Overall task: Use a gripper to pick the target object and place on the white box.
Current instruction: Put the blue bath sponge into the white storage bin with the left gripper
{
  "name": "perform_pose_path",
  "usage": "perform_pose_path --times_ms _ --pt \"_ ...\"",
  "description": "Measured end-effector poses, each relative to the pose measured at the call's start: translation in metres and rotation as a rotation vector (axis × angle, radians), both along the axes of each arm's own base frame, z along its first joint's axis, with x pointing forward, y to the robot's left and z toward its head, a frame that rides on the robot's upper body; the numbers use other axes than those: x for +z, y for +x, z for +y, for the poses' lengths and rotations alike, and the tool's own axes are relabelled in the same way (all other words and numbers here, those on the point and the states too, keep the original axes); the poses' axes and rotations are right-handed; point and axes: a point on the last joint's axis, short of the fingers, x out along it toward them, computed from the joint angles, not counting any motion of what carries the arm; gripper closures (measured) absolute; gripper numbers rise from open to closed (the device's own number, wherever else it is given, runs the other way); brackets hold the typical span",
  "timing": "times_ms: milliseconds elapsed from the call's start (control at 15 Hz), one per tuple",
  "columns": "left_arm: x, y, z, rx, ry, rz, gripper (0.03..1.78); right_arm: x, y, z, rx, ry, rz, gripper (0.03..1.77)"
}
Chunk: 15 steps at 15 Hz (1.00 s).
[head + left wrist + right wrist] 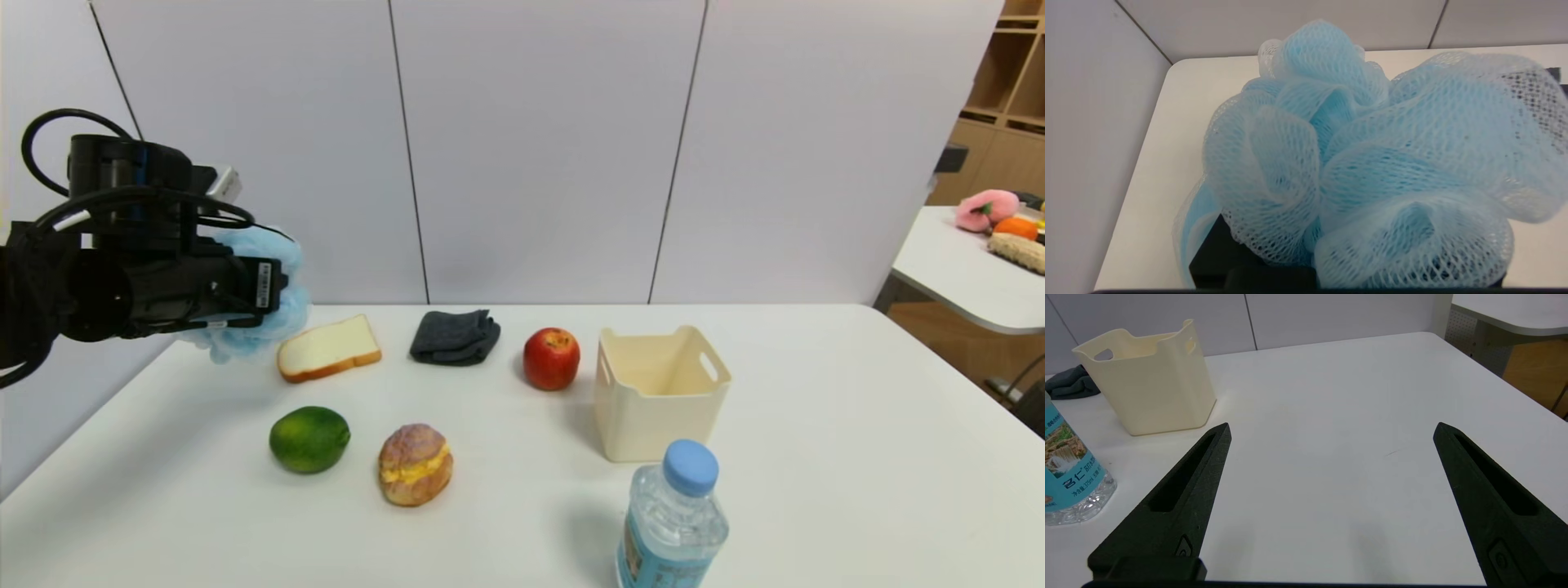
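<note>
The blue puff is pinched in the left gripper, held up over the table. It is round, so no long way is shown, and it is puffed out past the fingertips. The bread is seen just beside it. The table's left edge is near those fingers. The white box, top open, is well to their right. The right gripper is parked, fingers spread, to the right of the box
</note>
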Motion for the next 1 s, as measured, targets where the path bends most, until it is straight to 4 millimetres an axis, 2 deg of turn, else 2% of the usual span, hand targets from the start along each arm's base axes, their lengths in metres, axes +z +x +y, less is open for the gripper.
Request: perform_pose_path --times_ms 400,667,1000 --pt "0.030 0.008 -0.029 -0.134 -0.065 -0.120 1.01 0.000 0.000 0.000 0.001 -0.001 0.000 0.09" --pt "0.049 0.013 -0.057 -0.439 -0.169 -0.159 1.01 0.000 0.000 0.000 0.001 0.000 0.000 0.09" --pt "0.078 0.022 -0.094 -0.678 -0.227 -0.260 1.02 0.000 0.000 0.000 0.000 0.000 0.000 0.09"
